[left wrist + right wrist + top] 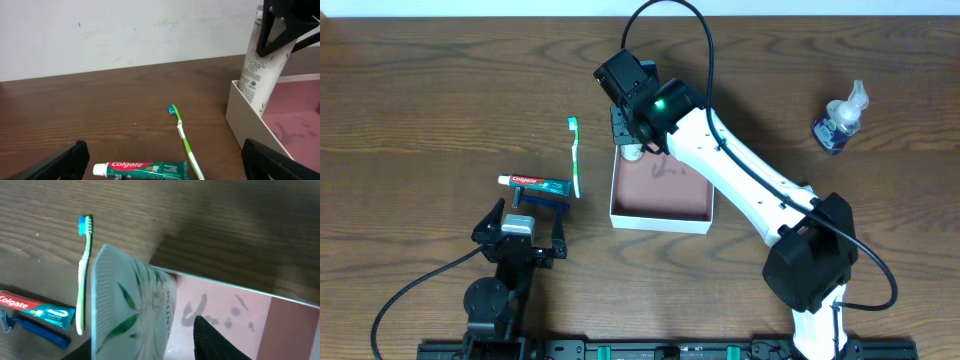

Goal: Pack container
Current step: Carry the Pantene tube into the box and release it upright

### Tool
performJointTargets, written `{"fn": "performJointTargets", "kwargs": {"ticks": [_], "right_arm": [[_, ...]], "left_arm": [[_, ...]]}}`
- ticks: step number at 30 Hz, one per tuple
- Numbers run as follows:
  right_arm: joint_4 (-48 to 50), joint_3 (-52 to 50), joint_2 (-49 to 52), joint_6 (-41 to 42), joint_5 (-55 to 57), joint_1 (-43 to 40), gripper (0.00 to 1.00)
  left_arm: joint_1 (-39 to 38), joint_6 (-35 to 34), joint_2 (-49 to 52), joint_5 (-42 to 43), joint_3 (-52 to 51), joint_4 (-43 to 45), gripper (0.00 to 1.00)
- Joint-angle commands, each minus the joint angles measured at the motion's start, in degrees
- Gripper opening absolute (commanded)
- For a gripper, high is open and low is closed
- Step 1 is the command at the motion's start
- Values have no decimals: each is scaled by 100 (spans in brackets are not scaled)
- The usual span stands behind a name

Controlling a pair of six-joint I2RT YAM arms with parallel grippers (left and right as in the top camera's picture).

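Hidden or cut off:
- Right gripper (632,140) is clamped on a white plastic squeeze tube with green leaf print (259,65).
- From overhead the gripper covers nearly all of the squeeze tube; only a pale end shows.
- In the left wrist view its top is cut off, and its lower end drops behind the box wall. Whether it touches the floor, cannot tell. Its label print is too small to read.
- The right wrist view shows one dark finger (215,340); only part of the other is in view, left of the squeeze tube.
- The razor's head is cut off at the left edge of the right wrist view.

Container (660,221):
- A square, shallow, white-walled cardboard box with a reddish-brown floor and a dark scribble.
- It sits mid-table, with the squeeze tube tilted at its far-left corner.

Left gripper (522,222): fingers spread wide, holding nothing, at the near-left of the table just beside the razor.

Counts:
- One squeeze tube.
- One green-and-white toothbrush with blue bristles (575,155), left of the box.
- One red-and-green Colgate toothpaste (533,183), its end next to the toothbrush.
- One blue plastic razor (40,332), just beside the toothpaste.
- One clear pump bottle of purple-blue liquid (838,122), far right, well apart from the box.
- Two arms.
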Motion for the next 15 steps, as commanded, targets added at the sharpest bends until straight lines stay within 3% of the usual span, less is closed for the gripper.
{"fn": "performJointTargets", "kwargs": {"ticks": [1,15], "right_arm": [[17,70,33,31,105,52,45],[-573,1001,-295,315,76,52,53]], "left_arm": [[28,74,-4,63,-157,-96,98],[28,72,-4,63,-157,-96,98]]}}
